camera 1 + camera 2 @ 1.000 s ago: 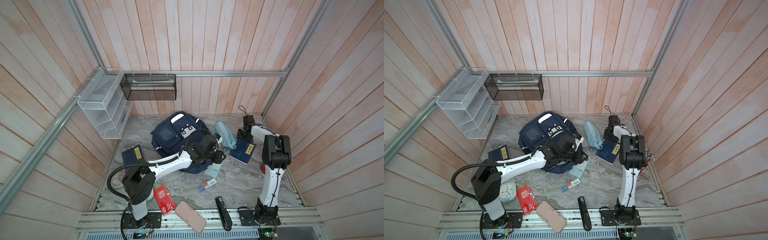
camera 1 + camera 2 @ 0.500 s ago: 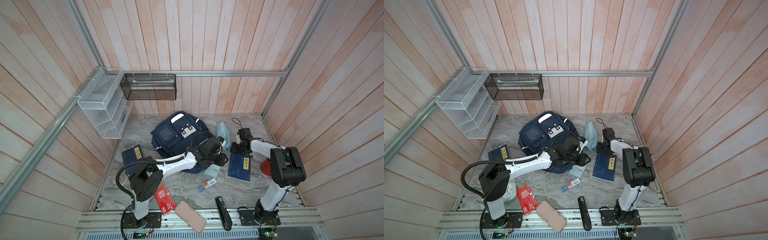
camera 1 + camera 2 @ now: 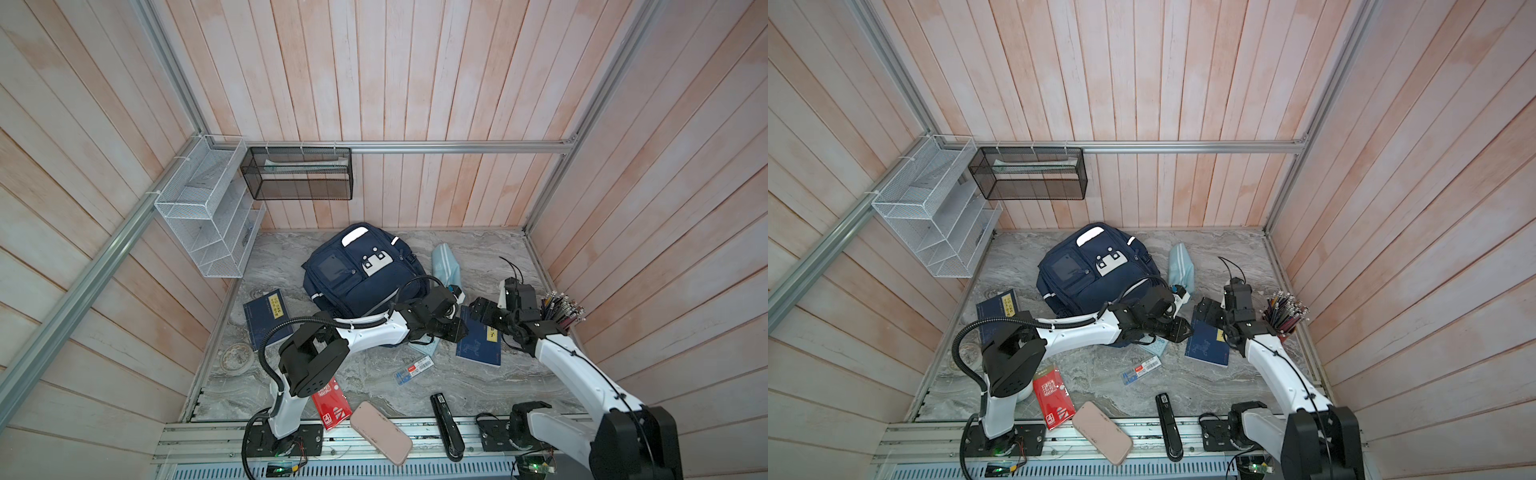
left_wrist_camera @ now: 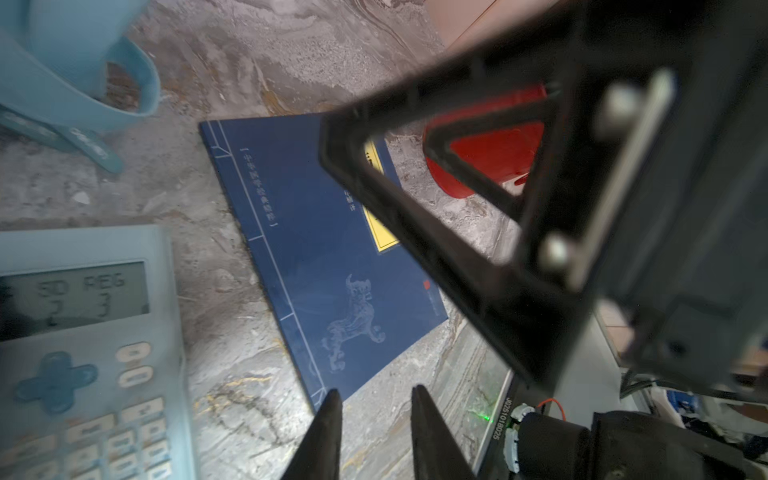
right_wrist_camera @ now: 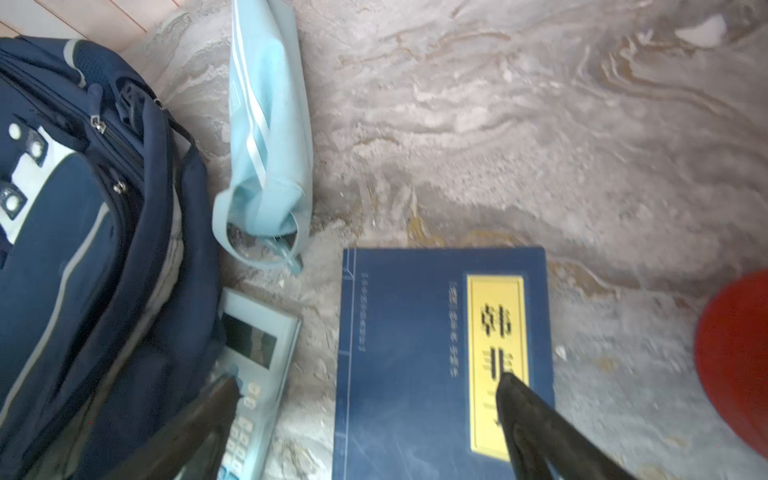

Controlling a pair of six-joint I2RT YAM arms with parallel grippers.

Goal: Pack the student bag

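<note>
Navy student bag (image 3: 357,282) at the rear middle of the marble tabletop (image 3: 490,257), lying flat, pockets and white studded patch up; same in both top views (image 3: 1092,278). Fills one side of the right wrist view (image 5: 62,249), zips visible, main opening not made out.

Low over the table just off the bag's near right corner, left gripper (image 3: 459,332), its arm crossing the bag's near edge in the top views. In the left wrist view (image 4: 374,399), fingertips (image 4: 328,415) close together with a thin gap, nothing between them. Hovers by a corner of the blue book (image 4: 324,257); contact unclear.

Facing it from the right, right gripper (image 3: 482,313), over the far end of that same blue book (image 3: 478,349). Spread wide and empty in the right wrist view (image 5: 370,382): one finger over the book's yellow title label, the other over the light-blue calculator (image 5: 257,345). Touching or not, cannot tell.

Calculator beside the book, one edge hidden by the bag's side. Light-blue pencil pouch (image 3: 445,266) just right of the bag, open mouth toward the calculator. Red cup of pencils (image 3: 561,311) near the right wall, right of the book.

Elsewhere: second blue book (image 3: 268,316) left of the bag, small clear pen box (image 3: 413,370) mid-table. Red booklet (image 3: 330,403), pink case (image 3: 380,432) and black stapler (image 3: 446,424) along the front rail. White wire rack (image 3: 203,216) and black mesh basket (image 3: 297,174) on the walls.
</note>
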